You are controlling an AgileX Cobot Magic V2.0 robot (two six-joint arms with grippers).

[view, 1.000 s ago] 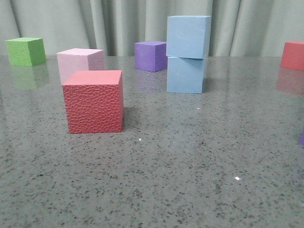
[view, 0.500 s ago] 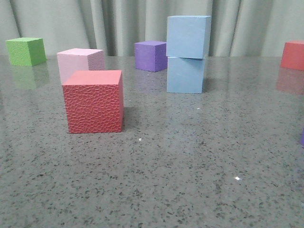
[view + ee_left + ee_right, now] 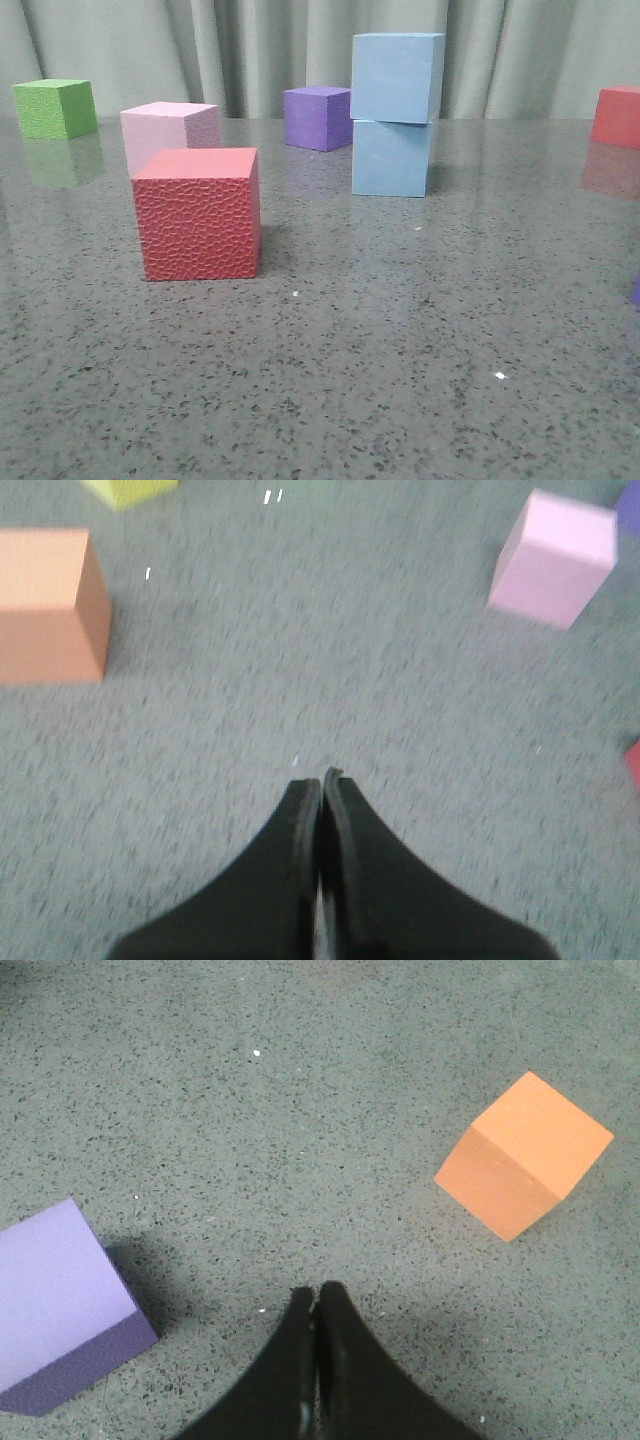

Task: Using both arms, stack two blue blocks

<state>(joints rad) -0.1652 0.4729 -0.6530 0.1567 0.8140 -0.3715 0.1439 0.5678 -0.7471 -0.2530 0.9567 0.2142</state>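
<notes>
Already stacked, one blue block sits squarely on the other blue block just right of the purple cube. Left hand and right hand hover together, empty, over bare tabletop; judged complete, only retreat remains.

Nothing has shifted since a second ago (front view identical throughout).

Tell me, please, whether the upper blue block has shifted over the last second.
No. The upper blue block sits on the lower one, keeping the same offset from the purple cube.
</notes>
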